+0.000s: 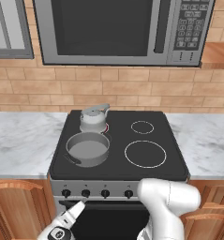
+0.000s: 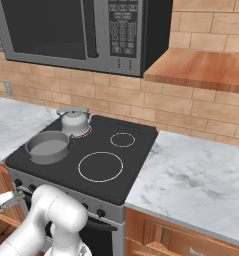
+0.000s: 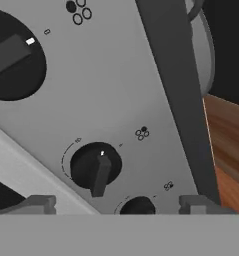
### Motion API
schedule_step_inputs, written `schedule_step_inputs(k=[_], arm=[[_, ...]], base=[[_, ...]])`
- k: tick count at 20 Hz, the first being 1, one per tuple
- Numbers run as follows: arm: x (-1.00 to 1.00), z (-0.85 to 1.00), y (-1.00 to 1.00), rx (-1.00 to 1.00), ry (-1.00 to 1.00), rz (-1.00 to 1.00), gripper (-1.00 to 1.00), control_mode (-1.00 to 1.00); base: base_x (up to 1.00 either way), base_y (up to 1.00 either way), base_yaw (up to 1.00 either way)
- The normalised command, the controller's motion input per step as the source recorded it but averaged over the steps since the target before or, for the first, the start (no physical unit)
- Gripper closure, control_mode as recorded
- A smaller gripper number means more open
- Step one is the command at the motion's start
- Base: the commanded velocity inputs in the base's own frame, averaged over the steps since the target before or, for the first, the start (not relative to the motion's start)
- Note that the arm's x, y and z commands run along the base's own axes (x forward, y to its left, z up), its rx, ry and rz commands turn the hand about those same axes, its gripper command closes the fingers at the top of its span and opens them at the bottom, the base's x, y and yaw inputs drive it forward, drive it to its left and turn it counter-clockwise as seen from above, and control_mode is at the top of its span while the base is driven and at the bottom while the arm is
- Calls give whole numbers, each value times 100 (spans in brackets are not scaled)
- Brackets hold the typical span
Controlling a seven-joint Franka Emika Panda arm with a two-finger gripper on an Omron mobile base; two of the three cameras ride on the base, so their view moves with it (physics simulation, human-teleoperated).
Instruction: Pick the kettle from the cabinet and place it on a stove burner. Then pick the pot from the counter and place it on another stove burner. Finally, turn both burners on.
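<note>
We see the stove (image 1: 176, 161) carrying both vessels on its left side: the pot (image 1: 88, 148) sits at the front-left corner burner, the kettle (image 1: 94, 119) just behind it at the back-left, where a red glow rims its base. Both placements look done, so the knobs are what we handle next. On the front panel (image 3: 116, 90) the nearest knob (image 3: 96, 167) is, we judge, small, rigid and smooth, likely to slip unless pinched across its raised bar and turned firmly. The gripper (image 3: 116, 205) faces the panel with its tips spread wide below and to the right of that knob, holding nothing.
</note>
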Motion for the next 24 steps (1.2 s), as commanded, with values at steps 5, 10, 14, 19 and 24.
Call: schedule_step_inputs(k=[5,10,14,19,24], arm=[[-4,7,36,0,-12,0,-100,-100],[-10,0,27,1,-21,2,-100,-100],[-8,-1,20,5,-31,5,-100,-100],[3,0,0,12,-26,9,-100,-100],[19,0,3,13,-19,10,-100,-100]], base=[[0,0,0],[0,0,0],[0,0,0],[0,0,0],[0,0,0]])
